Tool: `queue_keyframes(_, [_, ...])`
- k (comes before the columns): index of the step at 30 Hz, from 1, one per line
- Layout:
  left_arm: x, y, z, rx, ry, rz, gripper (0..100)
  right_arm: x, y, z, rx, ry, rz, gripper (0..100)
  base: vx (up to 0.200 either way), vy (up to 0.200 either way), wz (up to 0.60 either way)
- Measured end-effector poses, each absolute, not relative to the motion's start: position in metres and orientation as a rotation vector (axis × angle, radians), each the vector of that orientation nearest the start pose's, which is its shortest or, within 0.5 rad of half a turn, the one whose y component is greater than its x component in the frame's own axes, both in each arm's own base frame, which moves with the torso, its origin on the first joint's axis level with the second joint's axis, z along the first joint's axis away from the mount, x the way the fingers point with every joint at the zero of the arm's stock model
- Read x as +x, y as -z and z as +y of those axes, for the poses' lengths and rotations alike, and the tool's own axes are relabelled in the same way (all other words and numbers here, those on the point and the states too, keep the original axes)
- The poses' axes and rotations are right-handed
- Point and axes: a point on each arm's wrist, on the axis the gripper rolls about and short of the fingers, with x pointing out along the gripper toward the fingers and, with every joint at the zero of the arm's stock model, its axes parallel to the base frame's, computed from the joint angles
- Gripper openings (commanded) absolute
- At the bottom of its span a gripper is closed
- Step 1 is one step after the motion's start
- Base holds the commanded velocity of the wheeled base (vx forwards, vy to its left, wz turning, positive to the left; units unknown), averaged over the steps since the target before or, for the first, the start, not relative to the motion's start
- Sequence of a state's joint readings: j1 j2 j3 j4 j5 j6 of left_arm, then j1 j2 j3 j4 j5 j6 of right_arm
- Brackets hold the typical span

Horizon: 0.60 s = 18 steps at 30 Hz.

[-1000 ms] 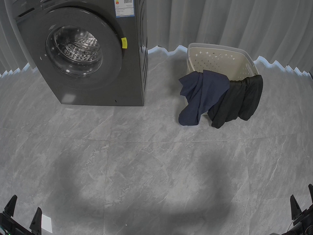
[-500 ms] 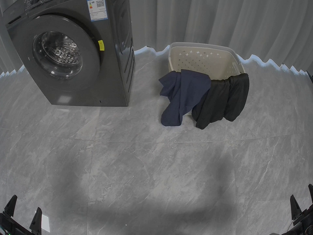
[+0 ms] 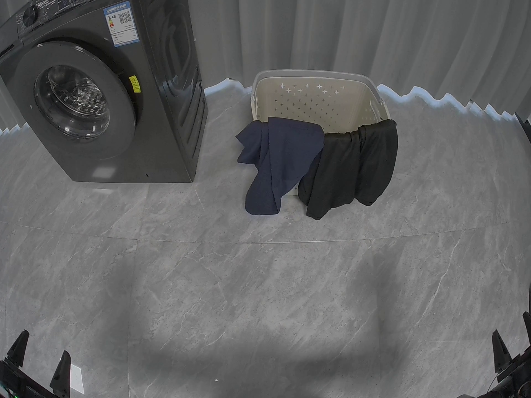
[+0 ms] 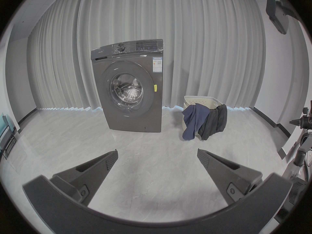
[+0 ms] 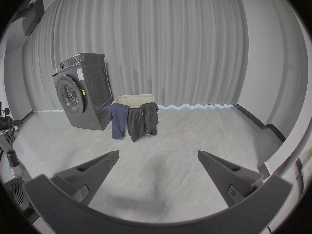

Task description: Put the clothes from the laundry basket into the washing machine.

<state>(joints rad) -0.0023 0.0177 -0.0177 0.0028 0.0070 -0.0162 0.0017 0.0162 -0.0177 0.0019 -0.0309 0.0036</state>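
Head view: one dark grey, box-shaped metal washing machine (image 3: 110, 100) with a single round glass-windowed door (image 3: 72, 101) stands at the far left edge of the grey, marble-veined tile floor (image 3: 265, 294), backed by a pleated grey curtain (image 3: 359, 29). Near its right side, a strip of floor between them, sits one cream rectangular plastic laundry basket (image 3: 310, 74), its walls pierced with small star-shaped holes. Two garments hang over the basket's front rim, touching side by side: one soft navy blue cloth (image 3: 282, 156) at the rim's left corner and one crumpled black cloth (image 3: 345, 164) towards the right corner, both trailing down to the floor. Two grippers sit low above the near floor, well apart from the basket: the left gripper (image 4: 157, 151) and the right gripper (image 5: 158, 152) each have their two dark wedge-shaped fingers spread wide, grasping nothing.
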Motion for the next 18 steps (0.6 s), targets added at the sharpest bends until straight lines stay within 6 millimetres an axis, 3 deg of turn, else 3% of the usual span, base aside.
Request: queue_keyframes(18, [-0.0227,-0.0802,0.0003,-0.021,-0.005,0.005,100,-0.0229,-0.0806,-0.0007,0.003,0.03,0.0,100,0.2,0.0,0.0])
